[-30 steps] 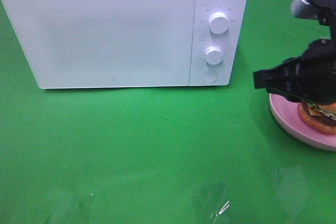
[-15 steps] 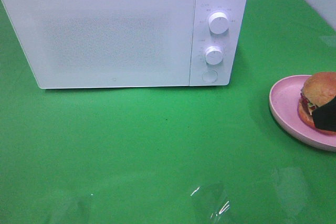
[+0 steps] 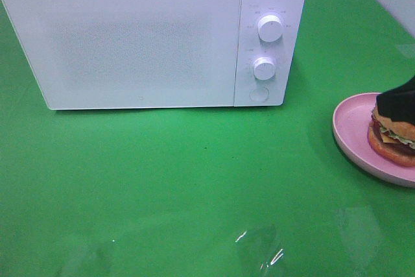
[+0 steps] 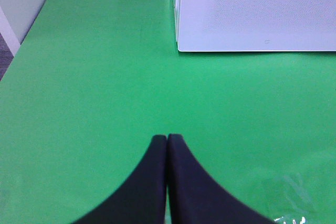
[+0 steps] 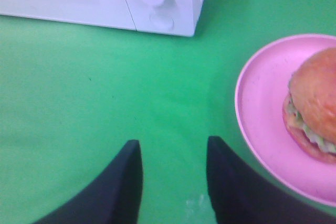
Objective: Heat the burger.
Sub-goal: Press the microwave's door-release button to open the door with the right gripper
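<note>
Burger: the burger [image 5: 315, 98] sits on a pink plate [image 5: 257, 103] on the green desk [image 3: 194, 180], just beside the right fingers [image 5: 128, 182] and outside the gap between them.
Right fingers: they stand partly apart with only bare desk between them and grip nothing. In the high view a dark part of that arm covers the top of the bun.
Left fingers: the left fingers [image 4: 152, 182] are pressed tip to tip and hold nothing. They hang over bare desk.
Microwave: the microwave [image 3: 130, 43] lies ahead of both pairs of fingers and well apart from them, with its door [image 4: 252, 9] closed.
Step in hand: probably the approach to the plate, with the door not yet opened.
Doing it well: the right fingers should straddle the plate's near rim, one above and one below, rather than squeeze the bun.
Carrying: the plate wants to stay level, since the stacked layers could slide.
Door: the round button [image 3: 259, 94] under the two knobs [image 3: 270, 28] likely frees it; the closed left fingers suit a press.
</note>
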Robot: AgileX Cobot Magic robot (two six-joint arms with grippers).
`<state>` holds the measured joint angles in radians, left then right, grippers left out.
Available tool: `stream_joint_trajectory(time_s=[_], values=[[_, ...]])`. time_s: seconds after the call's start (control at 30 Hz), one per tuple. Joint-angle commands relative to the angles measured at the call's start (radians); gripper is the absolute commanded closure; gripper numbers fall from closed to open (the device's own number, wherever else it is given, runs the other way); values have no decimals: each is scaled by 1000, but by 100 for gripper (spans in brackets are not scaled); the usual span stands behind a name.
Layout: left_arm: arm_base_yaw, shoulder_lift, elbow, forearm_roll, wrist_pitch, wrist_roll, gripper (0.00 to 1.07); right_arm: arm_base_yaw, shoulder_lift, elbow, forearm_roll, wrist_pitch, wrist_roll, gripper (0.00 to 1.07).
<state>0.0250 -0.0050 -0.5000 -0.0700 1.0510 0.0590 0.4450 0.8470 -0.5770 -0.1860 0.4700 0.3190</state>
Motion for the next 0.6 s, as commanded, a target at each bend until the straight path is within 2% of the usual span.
stream_joint_trajectory(time_s=[0.03,0.07,0.1,0.13,0.17,0.23,0.4,0.43,0.47,0.5,0.53,0.57,0.6], values=[[-4,-22,2,-2,-13,2,106,-2,9,1,-8,-81,-10,83],[-4,-22,2,-2,-13,2,106,-2,30,1,-8,-134,-10,92],[-4,-22,2,-2,-13,2,106,-2,30,1,-8,-134,-10,92],[-4,-22,2,-2,-13,2,106,-2,67,1,-8,-192,-10,100],[-4,-22,2,-2,-13,2,106,-2,67,1,-8,-192,-10,100],[-4,-22,2,-2,-13,2,106,-2,173,1,-8,-310,-10,107],[-4,-22,2,-2,-13,2,106,-2,314,1,-8,-484,-9,107],[-4,-22,2,-2,-13,2,106,-2,388,1,-7,-582,6,107],[-4,-22,2,-2,-13,2,106,-2,388,1,-7,-582,6,107],[-4,-22,2,-2,-13,2,106,-2,473,1,0,-696,31,107],[-4,-22,2,-2,-13,2,106,-2,473,1,0,-696,31,107],[-4,-22,2,-2,-13,2,106,-2,551,0,0,-808,73,107],[-4,-22,2,-2,-13,2,106,-2,551,0,0,-808,73,107]])
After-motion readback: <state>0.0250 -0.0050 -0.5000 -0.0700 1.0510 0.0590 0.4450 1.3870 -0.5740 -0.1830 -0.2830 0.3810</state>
